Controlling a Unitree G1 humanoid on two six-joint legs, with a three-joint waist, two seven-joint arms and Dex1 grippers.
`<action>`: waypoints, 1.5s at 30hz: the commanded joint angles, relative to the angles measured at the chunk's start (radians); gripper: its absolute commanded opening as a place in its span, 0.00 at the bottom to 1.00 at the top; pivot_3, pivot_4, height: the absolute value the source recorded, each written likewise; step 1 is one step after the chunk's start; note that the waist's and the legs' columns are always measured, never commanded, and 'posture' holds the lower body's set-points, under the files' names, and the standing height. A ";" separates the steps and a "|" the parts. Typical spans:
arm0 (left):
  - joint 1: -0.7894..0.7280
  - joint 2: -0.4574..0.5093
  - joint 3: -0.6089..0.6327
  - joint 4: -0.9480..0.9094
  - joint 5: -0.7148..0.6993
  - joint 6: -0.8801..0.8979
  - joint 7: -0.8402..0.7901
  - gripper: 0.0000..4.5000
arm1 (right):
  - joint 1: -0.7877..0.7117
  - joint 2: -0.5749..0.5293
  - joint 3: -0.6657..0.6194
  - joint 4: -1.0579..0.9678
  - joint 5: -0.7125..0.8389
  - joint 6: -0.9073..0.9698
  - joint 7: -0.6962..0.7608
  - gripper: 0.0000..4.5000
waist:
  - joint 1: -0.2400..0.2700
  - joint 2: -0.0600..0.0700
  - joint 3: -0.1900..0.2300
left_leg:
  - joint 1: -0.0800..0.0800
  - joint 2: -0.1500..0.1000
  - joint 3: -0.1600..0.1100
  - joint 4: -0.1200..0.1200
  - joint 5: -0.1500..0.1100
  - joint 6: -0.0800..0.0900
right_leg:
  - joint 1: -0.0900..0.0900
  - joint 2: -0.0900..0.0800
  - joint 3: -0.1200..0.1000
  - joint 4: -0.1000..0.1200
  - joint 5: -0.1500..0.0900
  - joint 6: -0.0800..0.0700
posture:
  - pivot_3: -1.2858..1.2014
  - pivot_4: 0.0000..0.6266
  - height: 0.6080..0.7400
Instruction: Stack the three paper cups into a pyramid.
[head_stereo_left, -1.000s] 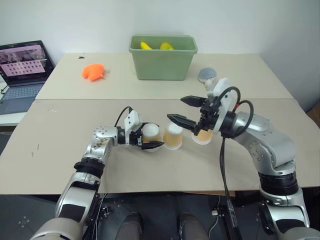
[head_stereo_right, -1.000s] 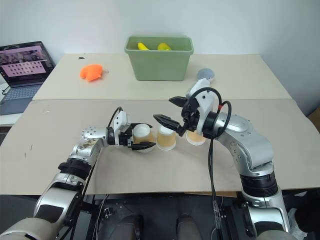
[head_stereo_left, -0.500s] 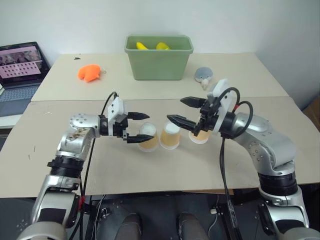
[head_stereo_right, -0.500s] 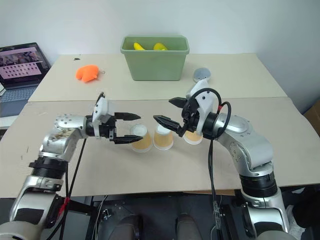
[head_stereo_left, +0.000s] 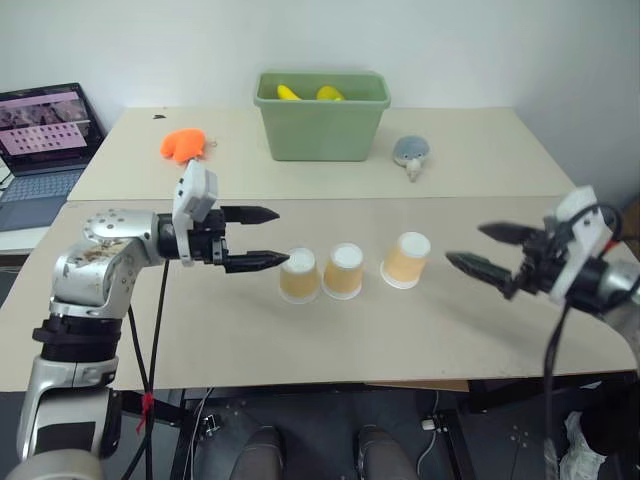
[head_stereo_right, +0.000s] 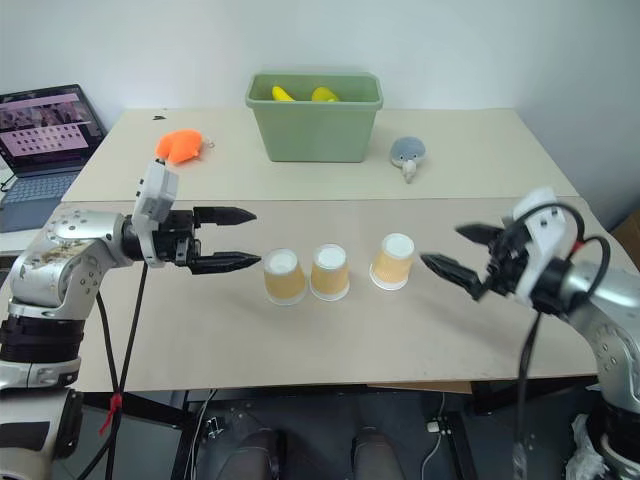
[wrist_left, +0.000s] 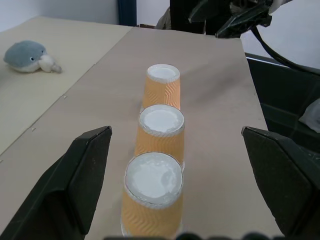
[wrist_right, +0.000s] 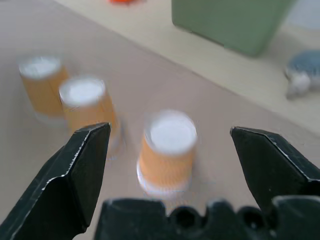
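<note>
Sitting upside down in a row on the beige table: three tan-orange tapered paper cups with white rims and bases, none stacked. Left gripper and right gripper are hovering at either end, jaws spread, holding nothing.

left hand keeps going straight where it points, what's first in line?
Likely the nearest paper cup in the row of three: the left hand, open, points along that row, centred on it. It may sit slightly high, so depth is uncertain.
</note>
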 joint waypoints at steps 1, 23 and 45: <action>-0.009 0.017 0.028 -0.070 -0.040 0.020 0.015 0.98 | -0.020 0.024 0.069 0.015 -0.053 -0.078 -0.010 1.00 | -0.007 0.000 0.000 | 0.001 0.000 0.001 0.000 0.000 0.000 | 0.000 0.000 0.001 0.000 0.000 0.000 | 0.52 0.24 0.94; -0.007 0.061 0.040 -0.132 -0.082 0.047 0.054 0.98 | -0.362 0.248 0.313 0.477 -0.229 -0.333 0.034 1.00 | -0.003 0.000 0.000 | 0.002 0.000 0.002 -0.002 0.000 0.000 | 0.000 0.000 0.002 0.000 0.000 0.000 | 0.52 0.24 0.94; 0.004 0.061 0.017 -0.128 -0.062 0.025 0.057 1.00 | -0.403 0.298 0.305 0.495 -0.222 -0.322 0.051 0.64 | -0.005 0.000 0.000 | 0.002 0.000 0.002 -0.002 0.000 0.000 | 0.000 0.000 0.002 0.000 0.000 0.000 | 0.52 0.24 0.94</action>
